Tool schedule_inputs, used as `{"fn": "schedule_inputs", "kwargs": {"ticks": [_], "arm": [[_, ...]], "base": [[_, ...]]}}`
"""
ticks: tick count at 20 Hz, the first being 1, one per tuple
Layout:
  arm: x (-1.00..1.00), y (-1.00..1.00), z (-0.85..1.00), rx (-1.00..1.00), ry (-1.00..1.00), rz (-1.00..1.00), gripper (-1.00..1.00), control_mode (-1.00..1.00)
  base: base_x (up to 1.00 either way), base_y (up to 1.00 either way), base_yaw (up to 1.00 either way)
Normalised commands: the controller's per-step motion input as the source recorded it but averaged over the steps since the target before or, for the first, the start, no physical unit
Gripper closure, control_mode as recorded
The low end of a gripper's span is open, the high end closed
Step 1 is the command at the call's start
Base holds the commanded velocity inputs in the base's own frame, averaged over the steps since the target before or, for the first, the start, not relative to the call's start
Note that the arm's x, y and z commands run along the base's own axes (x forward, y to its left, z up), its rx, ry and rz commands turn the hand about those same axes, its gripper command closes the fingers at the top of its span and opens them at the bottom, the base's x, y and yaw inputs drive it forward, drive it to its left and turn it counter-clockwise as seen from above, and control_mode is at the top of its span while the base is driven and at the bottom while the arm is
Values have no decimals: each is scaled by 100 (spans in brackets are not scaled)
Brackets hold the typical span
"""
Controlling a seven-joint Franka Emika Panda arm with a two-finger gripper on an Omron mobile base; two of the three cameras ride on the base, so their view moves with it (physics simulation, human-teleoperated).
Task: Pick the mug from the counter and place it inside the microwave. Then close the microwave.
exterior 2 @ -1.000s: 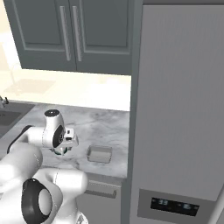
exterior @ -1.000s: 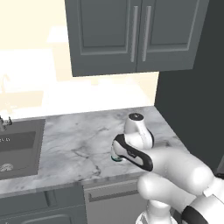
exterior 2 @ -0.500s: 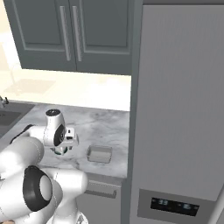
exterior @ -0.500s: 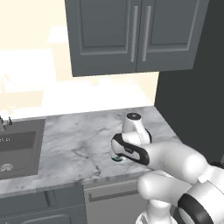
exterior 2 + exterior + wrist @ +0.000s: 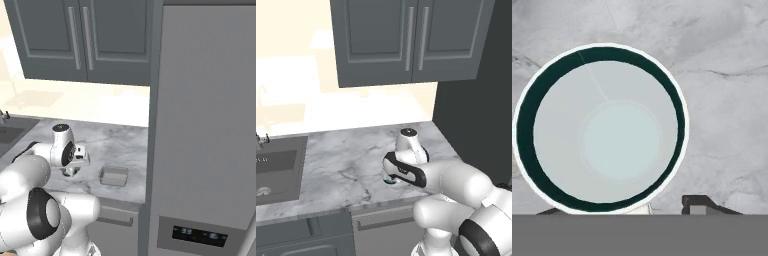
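From the left base view, my arm reaches over the grey-white marble-veined stone desk [image 5: 351, 165] and my fingers [image 5: 390, 176] hang down at its near right part, over the small white-grey mug with the dark teal rim and base [image 5: 389, 180], of which a sliver of teal shows under my hand. I judge this to be the pick step: the mug stands on the desk, not yet lifted.

From the right base view, the mug [image 5: 71, 171] sits just under my wrist, left of a shallow grey rectangular tray [image 5: 114, 176] that looks empty. The tall grey fridge [image 5: 205, 125] stands at the right.

In the hand view I look straight down into the mug [image 5: 602, 127]; it holds nothing, only its pale bottom. One dark fingertip [image 5: 699, 202] shows to the right of the rim, clear of it, so my fingers seem spread, though how wide I cannot tell. Next I would need to straddle the wall or body and close before lifting.
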Motion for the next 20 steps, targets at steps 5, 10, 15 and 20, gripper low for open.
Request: {"fn": "schedule_inputs", "kwargs": {"ticks": [5, 10, 15, 20], "arm": [[0, 0, 0, 0, 0, 0, 100, -100], [0, 0, 0, 0, 0, 0, 100, -100], [-4, 0, 22, 0, -3, -9, 100, -100], [-24, -1, 76, 0, -11, -8, 100, -100]], "base": [[0, 0, 0], [0, 0, 0], [0, 0, 0], [0, 0, 0]]}}
